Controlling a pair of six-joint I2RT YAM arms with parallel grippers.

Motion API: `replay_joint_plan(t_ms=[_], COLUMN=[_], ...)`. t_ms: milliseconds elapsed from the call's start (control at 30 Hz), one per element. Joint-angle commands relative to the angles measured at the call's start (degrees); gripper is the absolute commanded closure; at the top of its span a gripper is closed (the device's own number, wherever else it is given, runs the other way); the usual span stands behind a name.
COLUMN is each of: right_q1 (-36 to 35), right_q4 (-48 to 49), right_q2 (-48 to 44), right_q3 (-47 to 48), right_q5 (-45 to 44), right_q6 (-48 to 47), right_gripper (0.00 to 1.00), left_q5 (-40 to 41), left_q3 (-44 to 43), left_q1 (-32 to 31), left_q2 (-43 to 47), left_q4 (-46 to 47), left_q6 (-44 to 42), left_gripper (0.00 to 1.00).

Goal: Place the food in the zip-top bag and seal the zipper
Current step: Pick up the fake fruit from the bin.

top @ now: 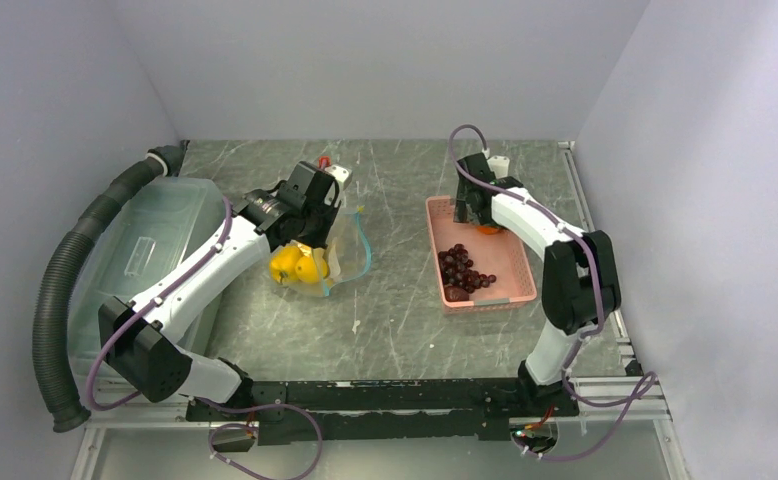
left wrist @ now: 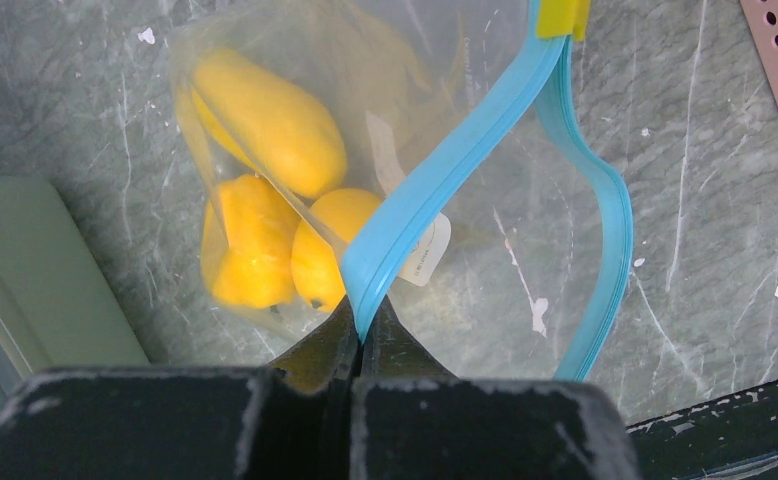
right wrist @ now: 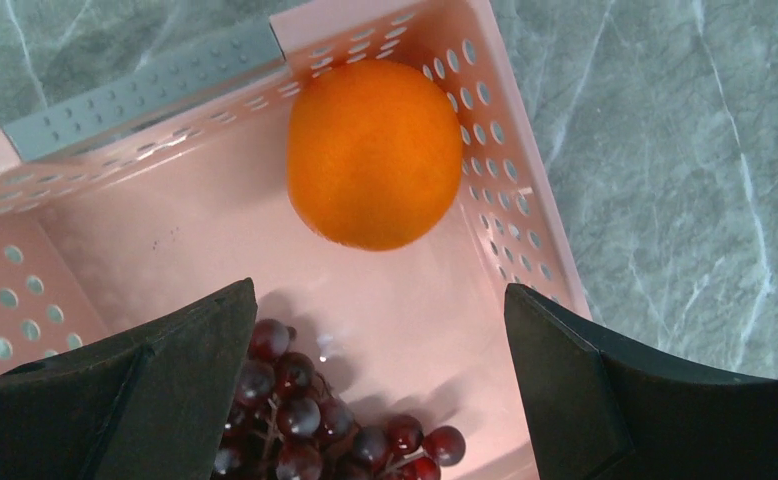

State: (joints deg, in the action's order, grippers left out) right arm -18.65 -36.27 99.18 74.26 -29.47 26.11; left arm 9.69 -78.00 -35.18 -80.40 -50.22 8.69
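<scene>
A grey marbled table [top: 395, 320] carries a large translucent lidded bin [top: 155, 250] at the left and a pink perforated basket [top: 510, 258] at the right. Between them, nearer the bin, the clear zip-top bag [top: 345, 250] is held up by its mouth, likely so that it hangs open for loading. Its teal zipper [left wrist: 445, 180] is parted. One strip is pinched in the left gripper [left wrist: 363, 335], whose fingers press together on it. The other strip bows away, leaving a gap. Three yellow pieces [left wrist: 265, 130] already rest in the bottom of the bag. The dark grape bunch [top: 462, 268] and the orange ball [right wrist: 375, 150] lie in the basket, the ball at its far end, near the grapes. The right gripper [right wrist: 380, 300] hovers over the ball with its fingers spread wide, holding nothing, seemingly lined up to take the ball next.
</scene>
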Motion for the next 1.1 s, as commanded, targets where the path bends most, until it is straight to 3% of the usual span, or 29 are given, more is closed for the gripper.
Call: replay_joint_plan(t_ms=[0,667,933,1067], right_q1=[0.8,4.9,5.0,5.0], right_q4=[3.1,7.6,7.6,6.8], right_q2=[2.0,10.0,10.6,10.0], right_q3=[4.1,7.4,8.0,8.2], right_q5=[-0.7,3.2,3.4,4.2], right_q6=[-0.4,-3.2,-3.6,-3.4], right_gripper=[0.02,0.09,0.27,0.50], left_q5=[-0.5,0.0,0.0,-0.1], left_q3=[0.5,0.5,0.6,0.5], left_q1=[-0.2,0.0,-0.1,-0.1], left_q2=[1.1,0.0,-0.2,-0.3], left_q4=[1.4,1.2,1.3,1.3], left_q6=[-0.3,-0.4,-0.3,-0.4], left_gripper=[1.00,1.00,1.00,1.00])
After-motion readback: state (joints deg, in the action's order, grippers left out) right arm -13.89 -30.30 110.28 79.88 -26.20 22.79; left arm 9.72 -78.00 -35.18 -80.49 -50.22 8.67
